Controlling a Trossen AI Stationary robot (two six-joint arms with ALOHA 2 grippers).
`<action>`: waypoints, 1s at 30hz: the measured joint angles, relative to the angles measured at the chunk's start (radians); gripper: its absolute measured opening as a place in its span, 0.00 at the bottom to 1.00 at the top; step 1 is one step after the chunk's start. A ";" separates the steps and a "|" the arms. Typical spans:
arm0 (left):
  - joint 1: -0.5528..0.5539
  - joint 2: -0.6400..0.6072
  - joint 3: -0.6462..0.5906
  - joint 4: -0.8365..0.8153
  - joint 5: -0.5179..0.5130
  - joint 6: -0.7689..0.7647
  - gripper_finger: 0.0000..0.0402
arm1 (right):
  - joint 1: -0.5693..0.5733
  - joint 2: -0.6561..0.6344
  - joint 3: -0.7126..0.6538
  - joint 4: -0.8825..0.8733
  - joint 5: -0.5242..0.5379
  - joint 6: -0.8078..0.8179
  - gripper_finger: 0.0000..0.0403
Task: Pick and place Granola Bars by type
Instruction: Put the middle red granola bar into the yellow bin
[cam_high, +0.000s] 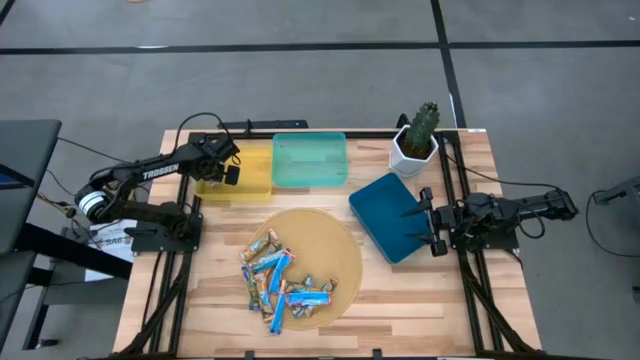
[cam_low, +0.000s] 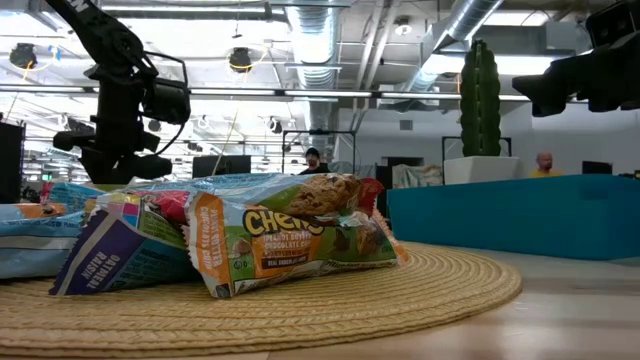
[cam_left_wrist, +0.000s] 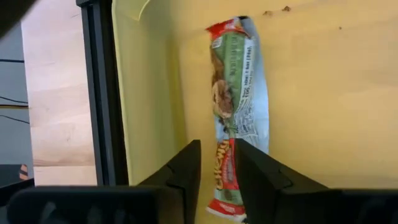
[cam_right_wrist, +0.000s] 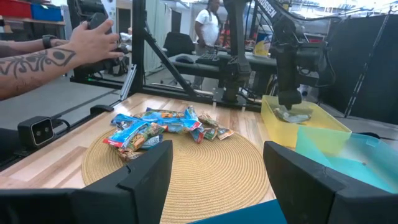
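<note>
My left gripper (cam_high: 228, 175) (cam_left_wrist: 217, 168) points steeply down into the yellow tray (cam_high: 252, 178), next to its left wall. Its fingers are a little apart. A green, red and silver granola bar (cam_left_wrist: 239, 81) lies on the tray floor, with its near end between the fingers. Several more granola bars (cam_high: 280, 280), in blue and tan wrappers, lie piled on the round woven mat (cam_high: 335, 235). My right gripper (cam_high: 432, 218) (cam_right_wrist: 217, 168) waits level at the table's right side, open with nothing between its fingers. My left gripper stands with its fingers on either side of the near end (cam_left_wrist: 225, 165) of the bar, coming from above and slanting. The bar lies flat on the yellow tray floor. Whether a finger touches the wrapper, I cannot tell.
A teal tray (cam_high: 310, 160) sits to the right of the yellow one, and a dark blue tray (cam_high: 385, 215) lies by my right gripper. A potted cactus (cam_high: 418, 135) stands at the far right. A person's hand (cam_right_wrist: 93, 40) shows beyond the table.
</note>
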 joint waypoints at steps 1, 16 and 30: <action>0.000 0.000 0.000 0.000 0.000 0.000 0.25 | 0.000 0.000 0.000 0.000 0.000 0.000 0.61; -0.072 -0.111 0.000 0.113 0.001 0.091 0.28 | 0.000 0.000 0.000 0.000 0.000 0.000 0.61; -0.352 -0.398 0.000 0.326 -0.006 0.220 0.28 | 0.000 0.000 0.000 0.000 0.000 0.000 0.61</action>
